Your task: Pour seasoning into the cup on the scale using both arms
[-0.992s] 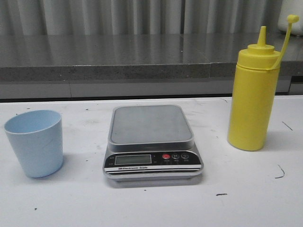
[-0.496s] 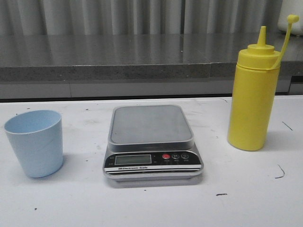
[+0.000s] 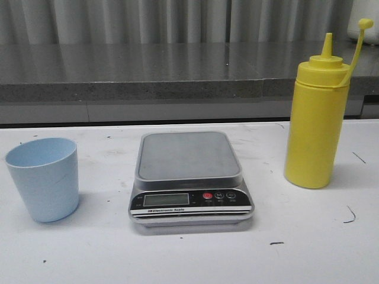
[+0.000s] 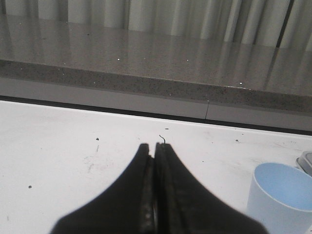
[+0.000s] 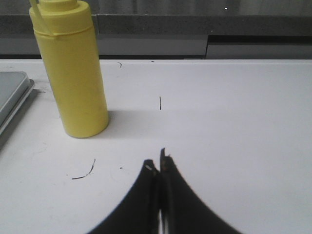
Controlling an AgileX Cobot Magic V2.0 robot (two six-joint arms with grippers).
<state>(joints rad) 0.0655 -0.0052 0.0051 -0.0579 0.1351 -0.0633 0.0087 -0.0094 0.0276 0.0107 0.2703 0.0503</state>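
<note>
The pale blue cup [image 3: 43, 178] stands upright on the white table at the left, beside the silver-grey scale [image 3: 189, 177], whose platform is bare. The yellow seasoning bottle [image 3: 315, 118] stands upright right of the scale, its cap hanging open on the strap. No arm shows in the front view. My left gripper [image 4: 155, 148] is shut and empty, low over the table, with the cup [image 4: 282, 197] off to one side. My right gripper [image 5: 158, 161] is shut and empty, with the bottle [image 5: 73, 73] ahead and apart from it.
A grey stone ledge [image 3: 148, 77] runs along the back of the table, with a curtain behind it. A white object [image 3: 370, 29] sits on the ledge at the far right. Small dark marks [image 3: 349, 216] dot the tabletop.
</note>
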